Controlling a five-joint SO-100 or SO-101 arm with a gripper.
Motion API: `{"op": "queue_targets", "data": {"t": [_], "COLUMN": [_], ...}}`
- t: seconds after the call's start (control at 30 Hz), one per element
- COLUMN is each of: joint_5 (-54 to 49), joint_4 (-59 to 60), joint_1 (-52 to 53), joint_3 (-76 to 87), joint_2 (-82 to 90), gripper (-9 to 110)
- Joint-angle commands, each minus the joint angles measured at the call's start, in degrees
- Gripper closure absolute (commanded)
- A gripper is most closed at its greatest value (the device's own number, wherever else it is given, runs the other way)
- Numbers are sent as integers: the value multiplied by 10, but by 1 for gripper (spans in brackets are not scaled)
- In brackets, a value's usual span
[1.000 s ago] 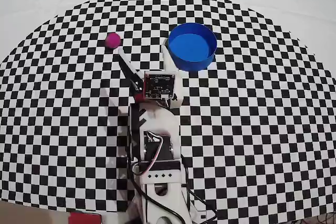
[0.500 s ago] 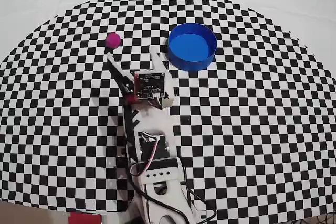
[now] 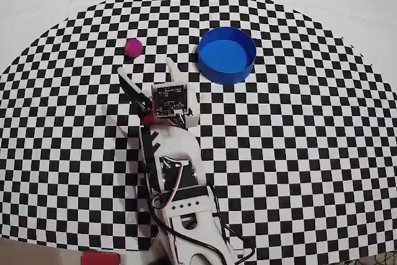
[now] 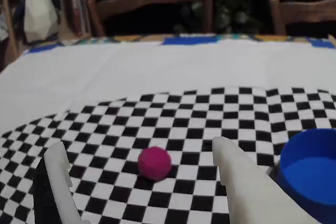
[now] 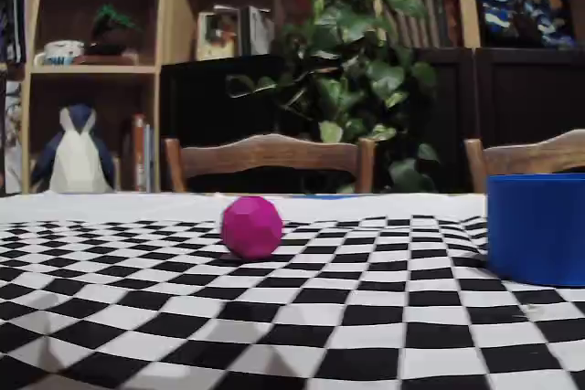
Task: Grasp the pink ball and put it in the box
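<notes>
Now we see the gripper [image 3: 144, 67] spread wide and holding nothing, just short of the pink ball [image 3: 133, 47], which rests on the checkered cloth [image 3: 298, 153] well left of the box [image 3: 227, 54] in the overhead view.

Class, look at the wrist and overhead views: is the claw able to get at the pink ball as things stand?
Probably yes. The claw is open, the pink ball lies just ahead between its fingers, and only bare checkered cloth lies between them; the box stands aside.
</notes>
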Motion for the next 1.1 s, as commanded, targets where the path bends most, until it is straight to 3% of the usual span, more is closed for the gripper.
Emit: {"op": "queue_targets", "data": {"t": [0.0,1.07], "joint_5": [-4,-4], "joint_4": [-9,-47], "joint_1": [-3,-8], "joint_3": [4,-25], "joint_2": [-7,-142], "gripper": [69,69]}}
